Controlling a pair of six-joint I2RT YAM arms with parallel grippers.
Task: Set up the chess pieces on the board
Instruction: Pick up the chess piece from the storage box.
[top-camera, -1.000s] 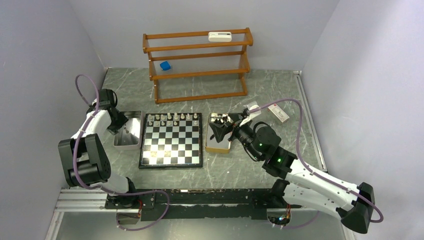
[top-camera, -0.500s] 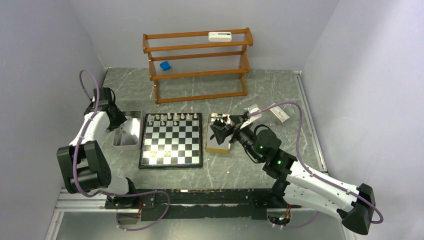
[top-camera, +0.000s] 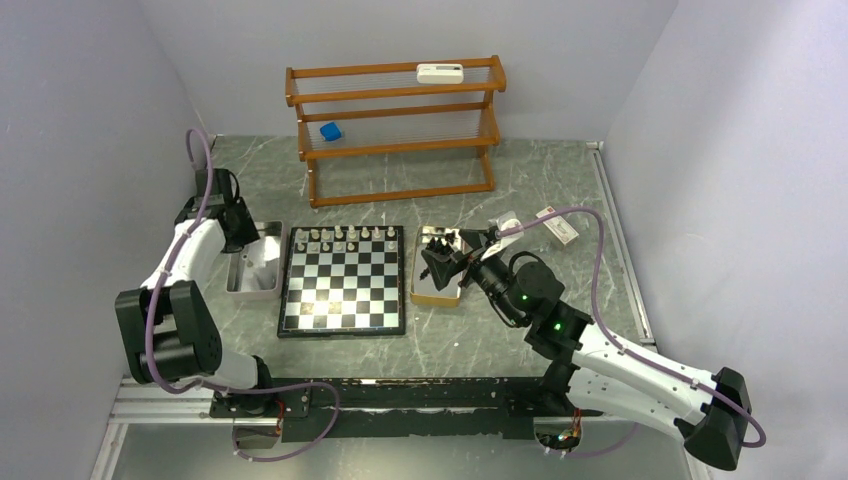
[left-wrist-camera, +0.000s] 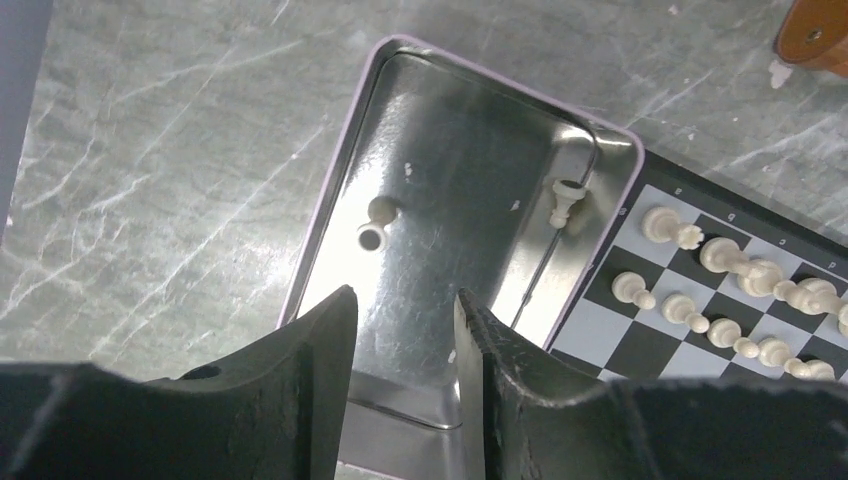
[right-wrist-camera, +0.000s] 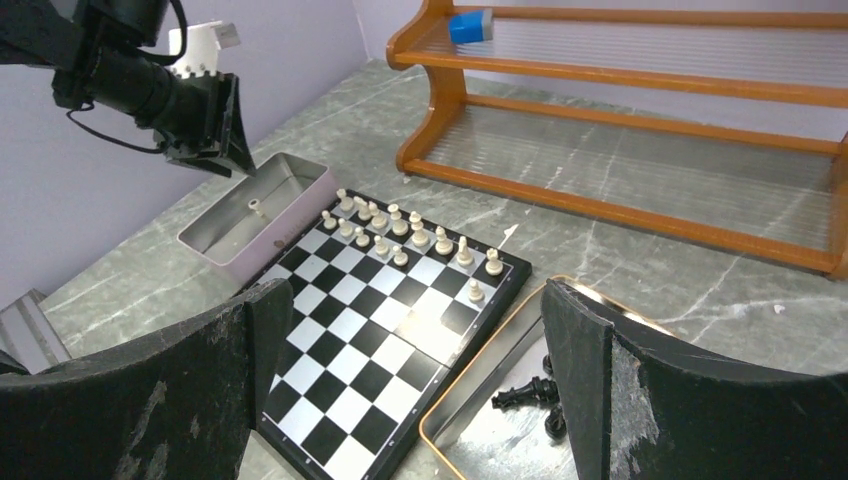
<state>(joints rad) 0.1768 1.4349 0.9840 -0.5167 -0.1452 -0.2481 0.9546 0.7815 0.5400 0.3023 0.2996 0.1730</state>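
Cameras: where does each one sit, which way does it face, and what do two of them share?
Top external: high behind the robot, looking down at the board; left arm and right arm show.
Left wrist: over the silver tray, looking down into it; left gripper at the bottom.
Right wrist: low over the gold-rimmed tray, facing across the board toward the wooden rack; right gripper at both sides.
Shared: both wrist views show the silver tray and the whitish pieces on the board.

Both empty: left fingers partly apart, right fingers spread wide.
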